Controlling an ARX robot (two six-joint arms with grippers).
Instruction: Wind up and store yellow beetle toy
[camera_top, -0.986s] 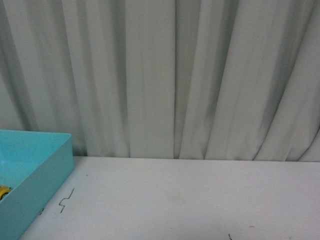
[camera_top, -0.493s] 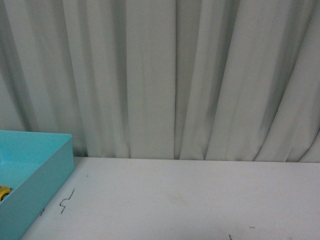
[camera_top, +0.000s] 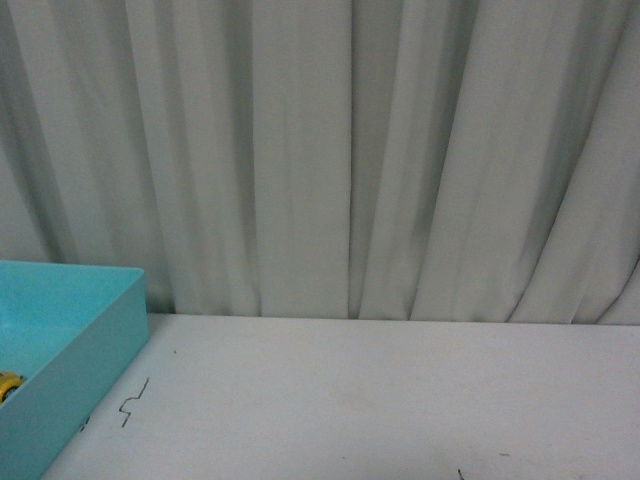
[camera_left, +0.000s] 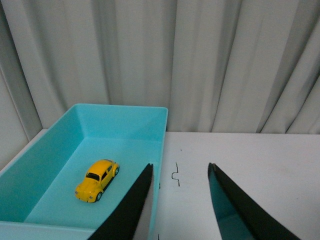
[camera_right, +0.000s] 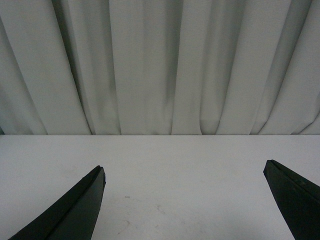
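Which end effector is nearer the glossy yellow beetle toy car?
Left. The left end effector hangs open beside the toy car in the turquoise plastic bin; the right end effector sees only bare table.

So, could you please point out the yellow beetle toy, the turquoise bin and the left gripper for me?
yellow beetle toy (camera_left: 97, 180): left wrist view, on its roof.
turquoise bin (camera_left: 120, 107): left wrist view, on its far rim.
left gripper (camera_left: 179, 172): left wrist view, midway between its open fingers.

Tapered black fingers — smooth, matte
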